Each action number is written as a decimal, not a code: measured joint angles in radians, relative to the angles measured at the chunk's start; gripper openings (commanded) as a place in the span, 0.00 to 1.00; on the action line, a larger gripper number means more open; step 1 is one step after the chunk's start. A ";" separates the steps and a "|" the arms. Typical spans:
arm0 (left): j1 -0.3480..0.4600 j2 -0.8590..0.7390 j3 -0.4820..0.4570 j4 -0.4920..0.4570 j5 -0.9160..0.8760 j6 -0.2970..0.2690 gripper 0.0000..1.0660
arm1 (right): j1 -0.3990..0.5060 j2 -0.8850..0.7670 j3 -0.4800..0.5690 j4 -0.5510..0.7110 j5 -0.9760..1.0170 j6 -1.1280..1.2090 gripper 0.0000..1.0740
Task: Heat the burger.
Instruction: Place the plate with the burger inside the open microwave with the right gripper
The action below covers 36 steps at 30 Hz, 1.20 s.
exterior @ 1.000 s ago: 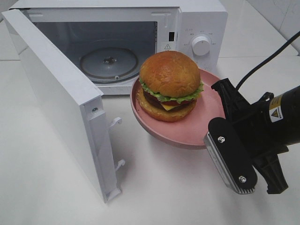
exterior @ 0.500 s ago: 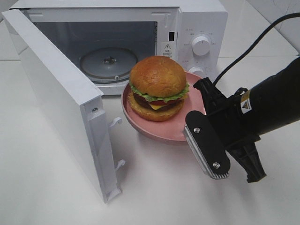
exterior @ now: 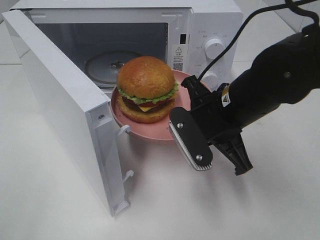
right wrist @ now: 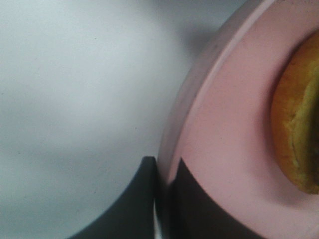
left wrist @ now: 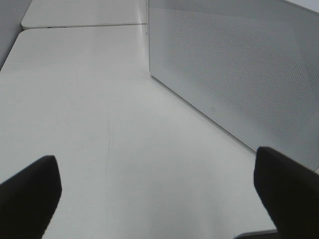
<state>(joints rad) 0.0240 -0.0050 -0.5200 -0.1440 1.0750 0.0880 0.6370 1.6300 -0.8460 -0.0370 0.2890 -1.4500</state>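
Note:
The burger (exterior: pixel 146 87), with a golden bun, green lettuce and cheese, sits on a round pink plate (exterior: pixel 150 134). My right gripper (exterior: pixel 181 107) is shut on the plate's right rim and holds it off the table, just in front of the microwave's open cavity. The right wrist view shows the gripper (right wrist: pixel 164 172) pinching the plate's rim (right wrist: pixel 224 149), with the bun's edge (right wrist: pixel 299 124) beside it. The exterior view does not show my left gripper (left wrist: pixel 157 199). Its own view shows it open, high over bare table.
The white microwave (exterior: pixel 210 30) stands at the back with its door (exterior: pixel 60 100) swung open to the left. Its glass turntable (exterior: pixel 107 65) is bare. The door's perforated outer face (left wrist: pixel 239 74) stands close to the left gripper.
My right gripper has carried the plate and burger leftward and toward the microwave opening. The left gripper stays open.

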 measured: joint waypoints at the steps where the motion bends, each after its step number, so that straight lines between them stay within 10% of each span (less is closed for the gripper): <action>1: 0.000 0.000 0.000 0.000 0.000 0.000 0.92 | 0.000 0.000 0.000 0.000 0.000 0.000 0.00; 36: 0.000 0.000 0.000 0.000 0.000 0.000 0.92 | 0.014 0.350 -0.488 -0.032 0.101 -0.029 0.00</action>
<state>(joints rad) 0.0240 -0.0050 -0.5200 -0.1440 1.0750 0.0880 0.6510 1.9800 -1.3340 -0.0690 0.3900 -1.4790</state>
